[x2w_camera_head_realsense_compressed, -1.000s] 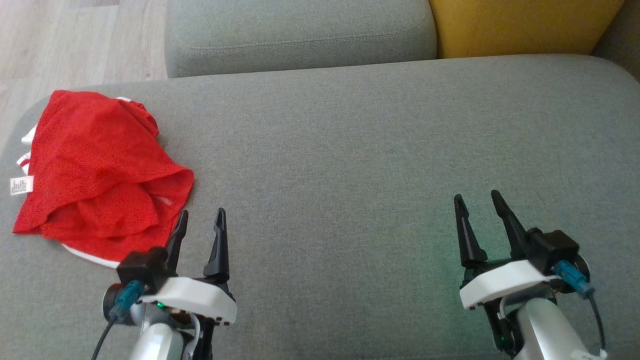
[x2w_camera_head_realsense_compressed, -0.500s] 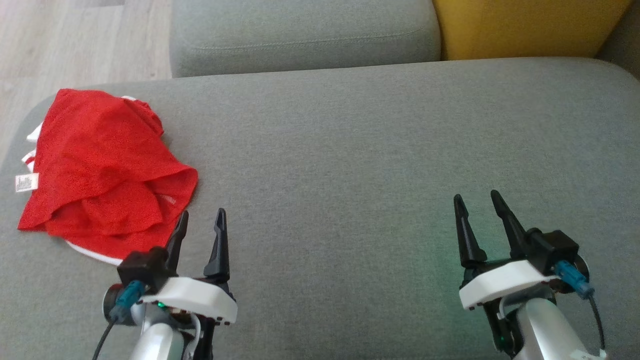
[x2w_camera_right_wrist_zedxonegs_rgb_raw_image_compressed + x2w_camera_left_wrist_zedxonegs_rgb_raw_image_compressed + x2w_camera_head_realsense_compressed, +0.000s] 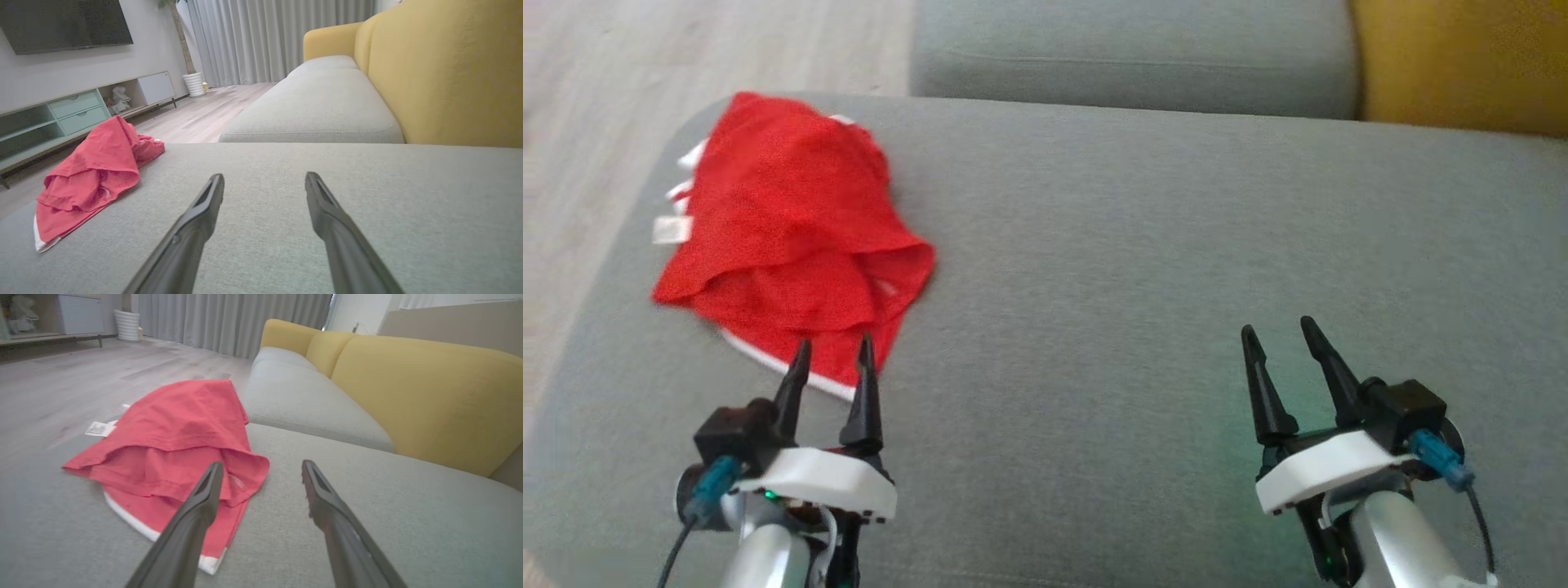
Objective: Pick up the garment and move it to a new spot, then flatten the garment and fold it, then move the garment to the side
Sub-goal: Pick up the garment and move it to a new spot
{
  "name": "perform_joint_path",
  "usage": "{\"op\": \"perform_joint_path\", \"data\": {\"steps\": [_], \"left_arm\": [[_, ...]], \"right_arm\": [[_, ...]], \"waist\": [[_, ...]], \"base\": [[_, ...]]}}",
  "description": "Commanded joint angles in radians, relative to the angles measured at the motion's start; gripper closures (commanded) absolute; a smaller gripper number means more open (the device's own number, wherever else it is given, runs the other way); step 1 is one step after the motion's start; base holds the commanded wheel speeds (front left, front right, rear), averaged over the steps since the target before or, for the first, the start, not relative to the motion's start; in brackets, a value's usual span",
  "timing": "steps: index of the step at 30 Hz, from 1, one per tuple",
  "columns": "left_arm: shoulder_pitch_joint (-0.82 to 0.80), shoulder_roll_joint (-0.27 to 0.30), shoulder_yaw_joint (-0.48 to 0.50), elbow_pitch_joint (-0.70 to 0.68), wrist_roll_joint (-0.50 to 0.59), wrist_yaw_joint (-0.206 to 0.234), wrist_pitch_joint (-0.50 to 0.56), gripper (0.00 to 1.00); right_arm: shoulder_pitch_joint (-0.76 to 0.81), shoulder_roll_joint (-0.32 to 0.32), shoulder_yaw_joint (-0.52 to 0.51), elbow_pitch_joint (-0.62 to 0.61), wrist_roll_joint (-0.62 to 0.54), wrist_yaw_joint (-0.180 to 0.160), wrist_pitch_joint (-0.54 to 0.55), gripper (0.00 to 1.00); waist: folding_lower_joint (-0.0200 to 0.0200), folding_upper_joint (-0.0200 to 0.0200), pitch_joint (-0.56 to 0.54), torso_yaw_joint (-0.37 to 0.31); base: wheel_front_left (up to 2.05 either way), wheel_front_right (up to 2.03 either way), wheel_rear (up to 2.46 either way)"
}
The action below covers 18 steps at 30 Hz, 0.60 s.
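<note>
Nearest, at lower left, the left gripper [image 3: 835,341] — fingers spread wide, nothing between them, tips over the white-edged near hem of the red garment [image 3: 792,237]; touching or not, cannot tell. At lower right, the right gripper [image 3: 1278,325], likewise wide open and empty, above bare grey seat cushion [image 3: 1135,245], well apart from the cloth. Beyond the left tips, garment crumpled in loose folds at the cushion's left end, white label [image 3: 671,229] at its left edge. Farther back, a second grey cushion [image 3: 1127,49] and a yellow backrest [image 3: 1462,65] — pale wood floor [image 3: 588,98] off to the left.
</note>
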Motion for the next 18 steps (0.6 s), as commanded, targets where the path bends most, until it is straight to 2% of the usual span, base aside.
{"op": "perform_joint_path", "data": {"steps": [1,11,18], "left_arm": [[-0.039,0.003,0.038,-0.038,0.002,0.003,-0.012,0.0],[-0.013,0.003,0.057,-0.051,0.014,0.006,-0.012,0.0],[0.006,0.003,0.074,-0.055,0.027,0.005,-0.012,0.0]], "right_arm": [[-0.024,-0.005,0.029,-0.032,0.008,0.002,-0.011,0.0],[-0.003,-0.005,0.066,-0.027,0.026,0.002,-0.007,0.0],[0.006,-0.005,0.101,-0.021,0.05,0.002,-0.007,0.0]], "waist": [[0.0,0.0,-0.002,0.058],[0.0,0.0,-0.025,0.229],[0.0,0.0,-0.037,0.298]], "base": [[0.0,0.0,0.0],[0.0,0.0,0.0],[0.0,0.0,0.0]]}}
